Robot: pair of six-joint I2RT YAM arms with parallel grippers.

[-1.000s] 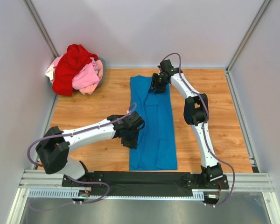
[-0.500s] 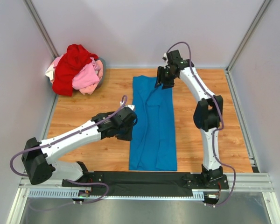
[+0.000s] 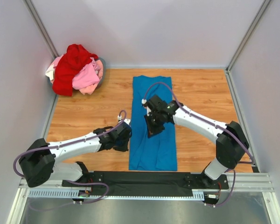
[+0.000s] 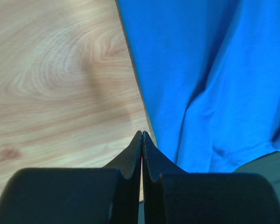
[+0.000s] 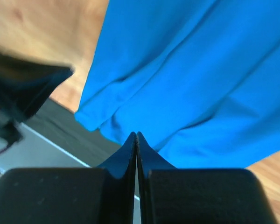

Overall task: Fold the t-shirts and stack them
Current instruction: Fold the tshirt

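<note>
Blue t-shirt lying lengthwise on the tabletop, my left claw and right claw both pinched together, empty.

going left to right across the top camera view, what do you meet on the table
heap of red and pink t-shirts → left gripper → blue t-shirt; the right gripper hangs over that shirt, so it is left out

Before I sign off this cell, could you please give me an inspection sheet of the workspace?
Surface: wooden table, black mat along near edge.
Job's things: blue shirt flat, a long strip mid-table; red shirt, pink shirt, whitish shirt heaped far left.
Clutter: nothing seen.
Grippers: left gripper shut, empty, beside blue shirt's left edge; right gripper shut, empty, over it.
Cables: left cable loops near its base; right cable arcs over blue shirt.
Surroundings: white walls.
</note>
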